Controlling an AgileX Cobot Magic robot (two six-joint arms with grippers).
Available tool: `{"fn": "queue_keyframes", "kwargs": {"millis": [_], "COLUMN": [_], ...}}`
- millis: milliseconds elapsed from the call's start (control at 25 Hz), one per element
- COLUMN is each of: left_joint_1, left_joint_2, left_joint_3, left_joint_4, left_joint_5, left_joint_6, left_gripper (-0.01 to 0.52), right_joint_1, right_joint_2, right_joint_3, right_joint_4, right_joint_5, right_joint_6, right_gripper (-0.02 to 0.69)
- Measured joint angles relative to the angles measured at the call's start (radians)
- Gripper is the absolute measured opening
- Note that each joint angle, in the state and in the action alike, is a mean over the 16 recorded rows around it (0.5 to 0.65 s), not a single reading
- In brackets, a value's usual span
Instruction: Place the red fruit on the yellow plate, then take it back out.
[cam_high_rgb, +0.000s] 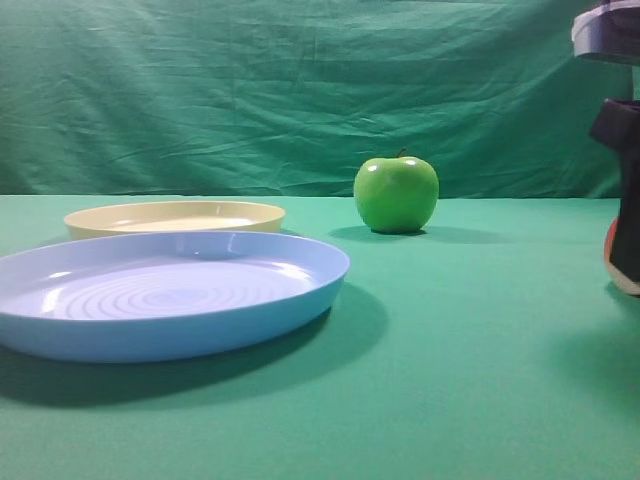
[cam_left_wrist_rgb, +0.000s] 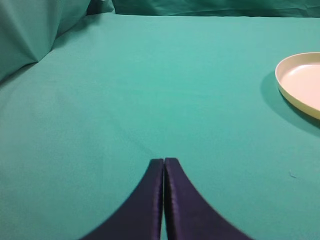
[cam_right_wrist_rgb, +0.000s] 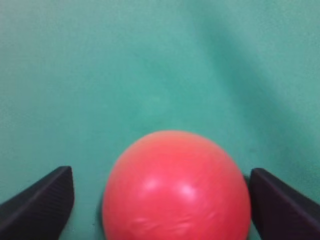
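The red fruit (cam_right_wrist_rgb: 176, 187) fills the lower middle of the right wrist view, lying on the green cloth. My right gripper (cam_right_wrist_rgb: 161, 174) stands open around it: the left finger (cam_right_wrist_rgb: 42, 202) is clear of it with cloth showing between, and the right finger (cam_right_wrist_rgb: 280, 205) is close beside it. In the exterior high view only a red sliver of the fruit (cam_high_rgb: 609, 243) shows at the far right edge, behind the dark right arm (cam_high_rgb: 627, 190). The yellow plate (cam_high_rgb: 100, 225) sits empty at the back left. My left gripper (cam_left_wrist_rgb: 164, 161) is shut on nothing over bare cloth, with the yellow plate (cam_left_wrist_rgb: 286, 90) to its right.
A large light-blue plate (cam_high_rgb: 300, 290) with concentric rings stands in front of the yellow one. A glossy green apple (cam_high_rgb: 396, 193) sits at the back, right of the plates. A green cloth backdrop hangs behind the table.
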Motion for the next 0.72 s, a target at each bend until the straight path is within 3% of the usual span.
{"fn": "queue_keyframes", "kwargs": {"millis": [120,240,720], "left_joint_1": [0.000,0.000,0.000], "left_joint_2": [0.000,0.000,0.000], "left_joint_3": [0.000,0.000,0.000], "left_joint_4": [0.000,0.000,0.000], "left_joint_5": [0.000,0.000,0.000], "left_joint_6": [0.000,0.000,0.000], "left_gripper": [0.000,0.000,0.000], "right_joint_1": [0.000,0.000,0.000], "right_joint_2": [-0.048,-0.110,-0.435], "right_joint_3": [-0.057,-0.122,-0.283], "right_joint_4": [-0.002,-0.004,-0.025], "right_joint_5": [0.071,0.146,0.389], "right_joint_6": [0.014,0.020,0.024], "right_gripper": [0.597,0.542,0.106]}}
